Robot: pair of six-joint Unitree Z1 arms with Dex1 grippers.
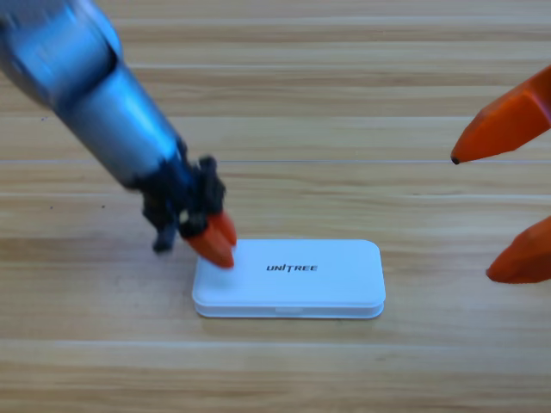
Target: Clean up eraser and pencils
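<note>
High view, one frame. White case lies closed, lid down, at 6 o'clock of table ctr. L gripper sits at case's 9 o'clock end, jaw tips pressed together, touching lid corner. R gripper waits at 3 o'clock edge, jaws spread wide, nothing between. I see no pencil or eraser outside the case.

white case, orange fingers, wooden table
</note>
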